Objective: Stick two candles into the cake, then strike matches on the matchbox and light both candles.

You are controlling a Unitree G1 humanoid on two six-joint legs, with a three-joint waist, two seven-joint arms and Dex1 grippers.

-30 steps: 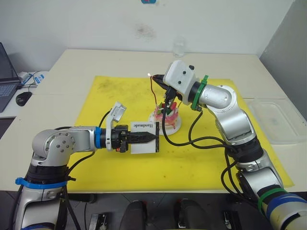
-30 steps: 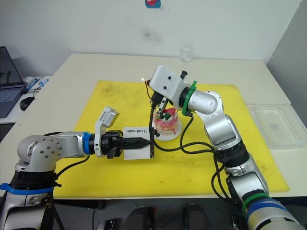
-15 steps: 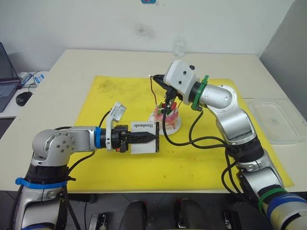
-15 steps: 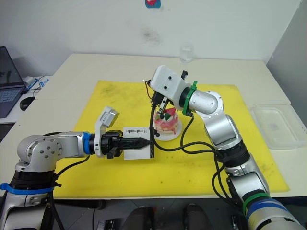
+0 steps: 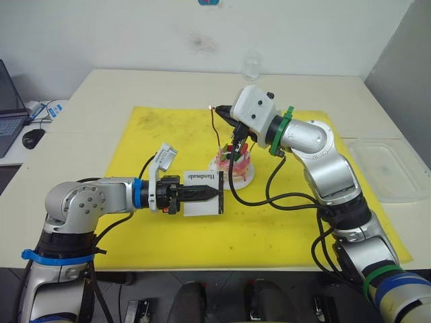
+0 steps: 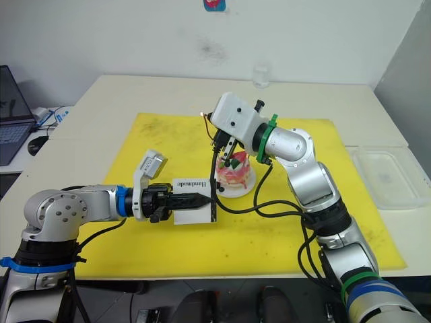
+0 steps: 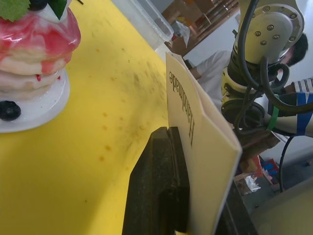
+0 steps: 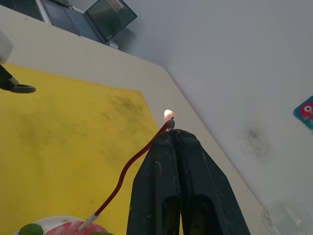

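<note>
Pinching a match, the right gripper [image 8: 172,134] lit the flimsy red candle [image 8: 128,169] above the cake [image 6: 233,173], left gripper [image 5: 214,192] clamped on the matchbox [image 5: 202,193].

place: office or lab room | cues: beige table [image 5: 135,87] sitting by white wall [image 5: 135,33] | laptop [image 5: 10,114], mouse [image 5: 31,138] lying on side desk | yellow mat [image 5: 269,229] covering table

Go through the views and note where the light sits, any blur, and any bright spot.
Left eye view: even light, soft shadows on the yellow mat. Right wrist view: the flame on the dark red candle is the brightest spot; the laptop behind is soft. Left wrist view: the matchbox is sharp, the background blurred.
</note>
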